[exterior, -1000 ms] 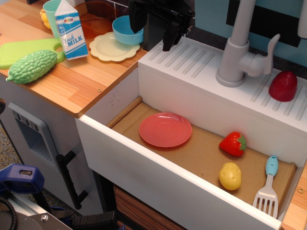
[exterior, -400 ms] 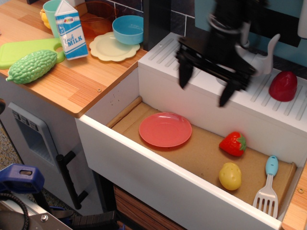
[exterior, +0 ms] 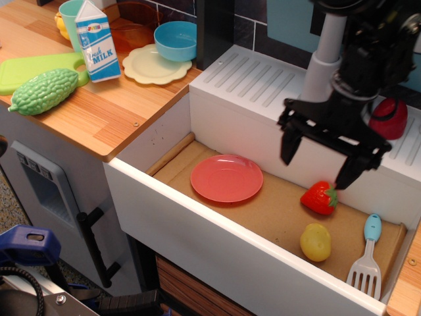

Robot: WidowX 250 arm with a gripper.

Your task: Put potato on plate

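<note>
Hanging empty, jaws apart, gripper is poised above strawberry; potato beside it could be mistaken.

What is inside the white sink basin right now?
Inside the sink: a red plate, a strawberry, a yellow potato and a small spatula, all on a brown floor. The open gripper hangs above, hiding part of the back wall.
</note>
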